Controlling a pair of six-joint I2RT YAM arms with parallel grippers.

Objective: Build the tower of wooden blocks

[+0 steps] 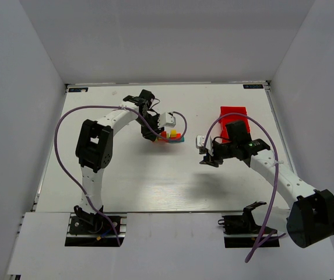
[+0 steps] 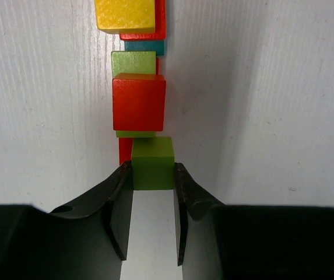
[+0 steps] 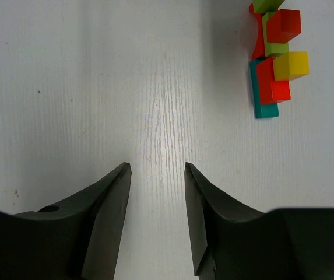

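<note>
Well, my left arm (image 1: 99, 146) rises from its base at the lower left of the top view, bends at a black elbow on the left and arcs toward the upper centre, wrist tipped down over the tower (image 1: 171, 136). My left gripper (image 2: 153, 172) pinches a lime-green cube (image 2: 153, 158) between its two black fingers (image 2: 122, 198). These are smooth and wedge-shaped, pressed flat against the cube's opposite faces. In the left wrist view the cube sits at the near end of the tower, over the end of a red bar (image 2: 125, 150). I cannot tell whether it rests on that bar or hangs just above it.

The tower runs up the middle of that frame as a row of matte painted wood with sharp edges: a red cube (image 2: 139, 102), a lime-green block (image 2: 133, 63), a teal bar (image 2: 144, 46) and a yellow cube (image 2: 125, 14) at the top edge.

My right arm (image 1: 283, 175) reaches from the lower right toward the centre right, beside a red tray (image 1: 235, 116). My right gripper (image 3: 156, 169) has its fingers spread with nothing between them, above the white table (image 3: 155, 87), whose surface shows fine straight grain. From there the tower appears at the upper right. A purple cable (image 1: 62, 134) loops along each arm.
</note>
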